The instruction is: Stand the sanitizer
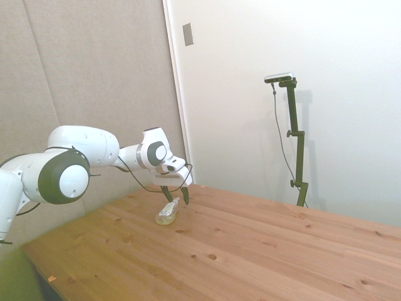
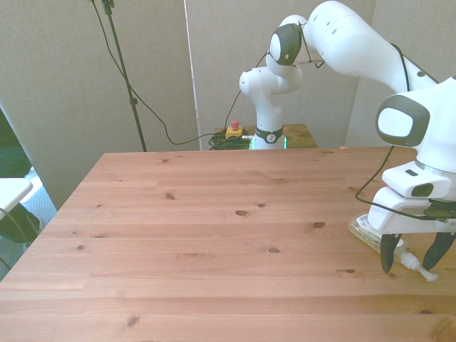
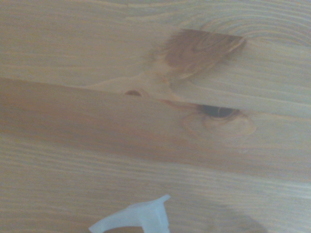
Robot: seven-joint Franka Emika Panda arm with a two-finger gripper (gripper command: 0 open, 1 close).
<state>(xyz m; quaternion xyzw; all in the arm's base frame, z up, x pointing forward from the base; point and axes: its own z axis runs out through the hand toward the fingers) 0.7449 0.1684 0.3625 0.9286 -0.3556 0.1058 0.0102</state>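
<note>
- One table (image 2: 214,235) carries the whole scene: a wooden top of jointed pine boards with dark knots. Apart from the task's object, nothing else shows on its surface in the side or front view.
- One white arm (image 1: 81,160) reaches over the table; in the front view its forward links hang above the table's right-hand edge.
- The gripper (image 2: 418,258) points down over the pump end of the sanitizer (image 1: 168,212). Its two dark fingers (image 2: 387,255) stand apart, released, with the white pump nozzle (image 2: 417,267) lying between them. No grasp is visible; whether the fingertips touch the table cannot be told.
- The sanitizer lies on its side, flat on the table, near the right-hand edge as the front view shows it and about midway along that edge. Its clear body with yellowish liquid points away from the gripper; the nozzle points toward the camera-side edge of the front view.
- In the wrist view only a blurred white piece of the nozzle (image 3: 138,218) appears against the wood grain and knots.
- Task status, as a judgement: the bottle is not yet upright and not yet gripped. The approach looks complete. Remaining steps: close on the bottle, tilt it onto its base, release.
- Obstructions: none on the table around the bottle. Likely risks are the closeness of the table edge and a slip on the narrow nozzle if the jaws close there rather than on the body.
</note>
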